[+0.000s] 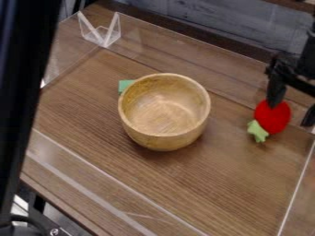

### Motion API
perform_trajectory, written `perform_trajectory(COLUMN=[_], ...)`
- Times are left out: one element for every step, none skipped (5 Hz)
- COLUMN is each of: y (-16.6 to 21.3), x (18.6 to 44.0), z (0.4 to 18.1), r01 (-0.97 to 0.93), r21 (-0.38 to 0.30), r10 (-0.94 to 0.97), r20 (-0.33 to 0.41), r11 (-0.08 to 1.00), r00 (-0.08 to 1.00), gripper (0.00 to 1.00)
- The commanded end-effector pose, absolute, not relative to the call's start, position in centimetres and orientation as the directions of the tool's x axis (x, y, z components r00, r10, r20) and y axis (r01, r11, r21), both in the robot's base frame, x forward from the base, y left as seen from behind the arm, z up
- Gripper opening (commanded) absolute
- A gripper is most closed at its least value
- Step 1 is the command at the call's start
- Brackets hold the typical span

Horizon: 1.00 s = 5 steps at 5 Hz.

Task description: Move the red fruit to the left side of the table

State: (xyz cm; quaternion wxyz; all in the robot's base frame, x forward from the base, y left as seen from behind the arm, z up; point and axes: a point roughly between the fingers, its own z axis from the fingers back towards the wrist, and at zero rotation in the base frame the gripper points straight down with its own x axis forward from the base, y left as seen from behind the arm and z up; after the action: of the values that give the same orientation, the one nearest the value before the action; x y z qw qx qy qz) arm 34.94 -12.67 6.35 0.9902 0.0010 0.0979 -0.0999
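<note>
The red fruit [274,116] lies on the right side of the table [185,189], its green leafy base [257,132] pointing toward the front. My gripper [293,101] hangs open right over and slightly behind the fruit, pointing down. One dark finger [275,85] stands just above the fruit's top, the other sits near the right frame edge. Nothing is held between them. Whether a finger touches the fruit cannot be told.
A wooden bowl [164,111] stands in the middle, with a flat green piece [125,87] behind its left rim. Low clear plastic walls [99,29] edge the tabletop. A dark blurred band [18,101] covers the left edge of the view.
</note>
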Motion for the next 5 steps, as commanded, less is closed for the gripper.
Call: perform_trajectory(y=[-12.0, -10.8, -10.1, -11.3, -12.3], x=[35.8, 35.5, 35.0, 35.3, 35.8], z=[7.4, 5.6, 4.4, 4.2, 4.1], r01=[0.197, 0.198, 0.213, 0.287, 0.351], r21=[-0.026, -0.023, -0.021, -0.027, -0.038], r10=[-0.198, -0.199, -0.213, -0.287, -0.353], r20=[-0.163, -0.183, -0.181, -0.15, -0.126], r11=[0.98, 0.98, 0.977, 0.958, 0.936], r00=[0.966, 0.963, 0.96, 0.946, 0.927], gripper=[1.0, 1.0, 1.0, 1.0, 1.0])
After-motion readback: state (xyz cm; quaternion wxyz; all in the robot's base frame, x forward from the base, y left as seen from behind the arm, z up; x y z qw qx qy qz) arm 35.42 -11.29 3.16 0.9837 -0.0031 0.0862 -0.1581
